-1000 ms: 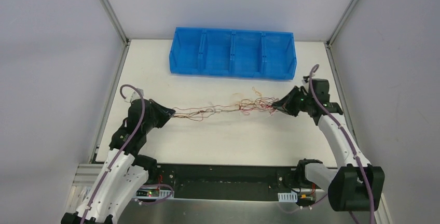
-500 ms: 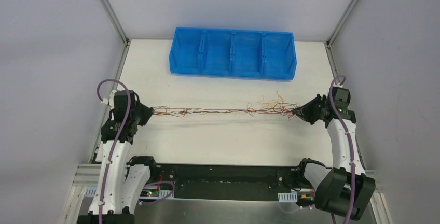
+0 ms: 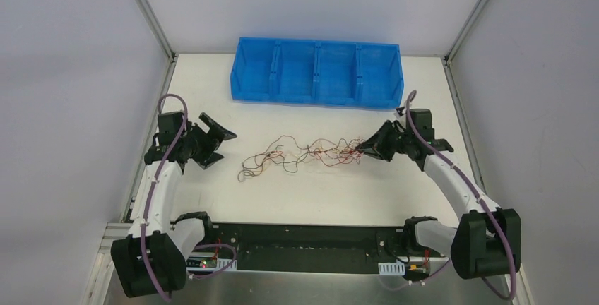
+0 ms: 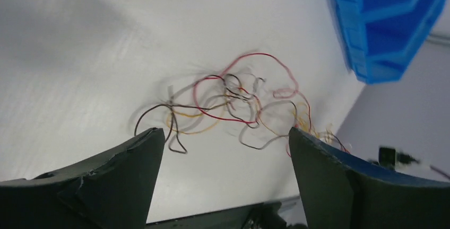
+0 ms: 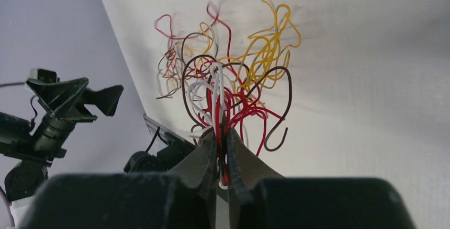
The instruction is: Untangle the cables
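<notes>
Right pincer (image 5: 222,136) clamps the cables (image 5: 227,88); left pincer (image 4: 223,133) gapes wide.

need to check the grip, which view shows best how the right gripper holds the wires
Right wrist: the right gripper is shut on the wires, close up. Top view shows them as a thin squiggle; left wrist shows only their loose end, blurred.
</notes>
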Robot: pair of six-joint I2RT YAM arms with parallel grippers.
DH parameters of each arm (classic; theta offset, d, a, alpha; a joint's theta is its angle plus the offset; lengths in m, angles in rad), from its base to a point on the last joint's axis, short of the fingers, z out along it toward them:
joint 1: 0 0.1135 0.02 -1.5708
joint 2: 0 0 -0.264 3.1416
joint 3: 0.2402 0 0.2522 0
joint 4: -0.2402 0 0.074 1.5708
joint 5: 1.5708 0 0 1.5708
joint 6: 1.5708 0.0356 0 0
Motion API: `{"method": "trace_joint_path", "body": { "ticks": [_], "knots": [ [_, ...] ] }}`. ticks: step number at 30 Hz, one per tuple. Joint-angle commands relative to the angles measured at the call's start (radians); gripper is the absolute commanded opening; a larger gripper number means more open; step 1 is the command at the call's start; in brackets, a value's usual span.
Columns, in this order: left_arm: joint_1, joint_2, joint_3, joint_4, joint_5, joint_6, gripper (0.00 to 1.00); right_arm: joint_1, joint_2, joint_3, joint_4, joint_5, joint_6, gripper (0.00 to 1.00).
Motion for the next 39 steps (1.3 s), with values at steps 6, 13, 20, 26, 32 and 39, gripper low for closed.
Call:
{"method": "trace_joint_path", "body": {
  "ticks": [6, 13, 20, 26, 32, 39],
  "knots": [
    [-0.354, 0.060, 0.016, 0.428, 0.203, -0.047, 0.93, 0.283, 0.092, 0.093, 0.249, -0.038, 0.100, 0.06],
    [-0.685, 0.283, 0.038, 0.711, 0.129, -0.148, 0.89, 0.418, 0.157, 0.165, 0.301, 0.025, 0.148, 0.09],
    [-0.787, 0.395, 0.078, 0.800, 0.085, -0.188, 0.63, 0.485, 0.214, 0.191, 0.362, 0.038, 0.192, 0.12],
    [-0.786, 0.305, 0.029, 0.761, 0.011, -0.177, 0.00, 0.469, 0.183, 0.169, 0.312, 0.058, 0.164, 0.36],
    [-0.721, 0.136, -0.025, 0.662, -0.056, -0.168, 0.00, 0.371, 0.126, 0.113, 0.238, 0.092, 0.134, 0.16],
    [-0.437, -0.080, -0.039, 0.490, -0.013, -0.172, 0.00, 0.177, 0.020, 0.097, 0.040, 0.200, 0.058, 0.00]
  ]
}}
